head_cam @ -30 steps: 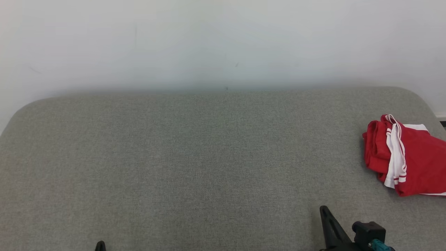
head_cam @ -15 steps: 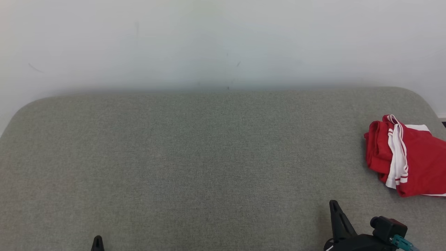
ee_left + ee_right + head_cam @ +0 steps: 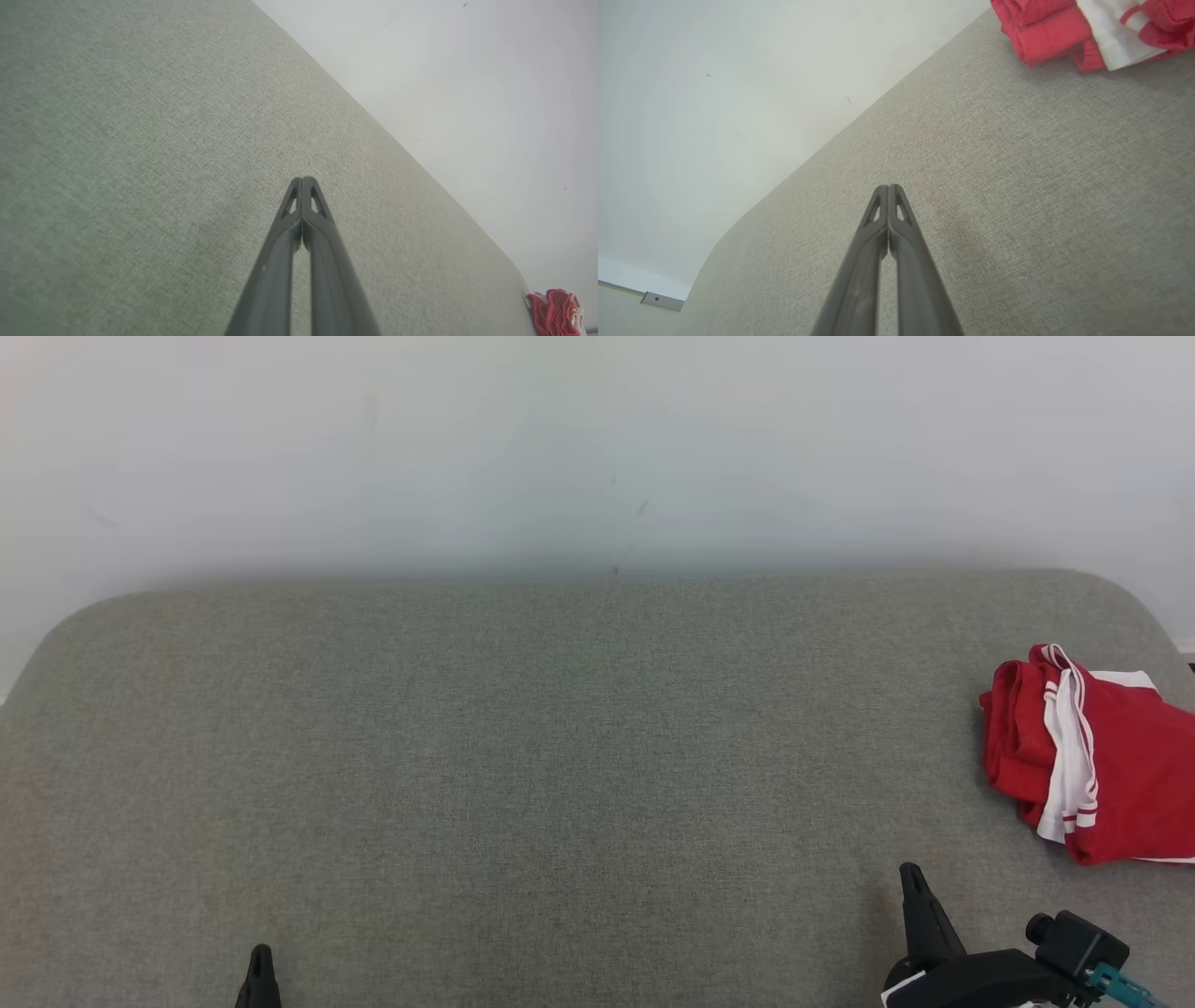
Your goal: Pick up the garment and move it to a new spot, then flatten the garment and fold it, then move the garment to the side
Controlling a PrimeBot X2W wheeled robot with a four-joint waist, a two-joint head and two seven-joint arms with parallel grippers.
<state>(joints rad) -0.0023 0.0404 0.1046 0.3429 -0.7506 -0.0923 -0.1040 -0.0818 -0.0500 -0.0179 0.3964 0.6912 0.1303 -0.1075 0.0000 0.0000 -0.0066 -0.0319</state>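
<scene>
The red-and-white garment sits bundled at the grey cushion's far right edge, well apart from the left gripper and right gripper, both pinched closed on nothing. It looks folded and set aside, so possibly finished, though I can't tell folded from merely bunched.

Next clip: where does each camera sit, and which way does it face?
Head view: on the head, facing forward and down at the grey fabric surface and white wall; left gripper lower left, right gripper lower right.
Left wrist view: on the left wrist, along its shut jaws across the surface toward the wall.
Right wrist view: on the right wrist, along its shut jaws across the surface.
Shared: all three show the red and white garment.
</scene>
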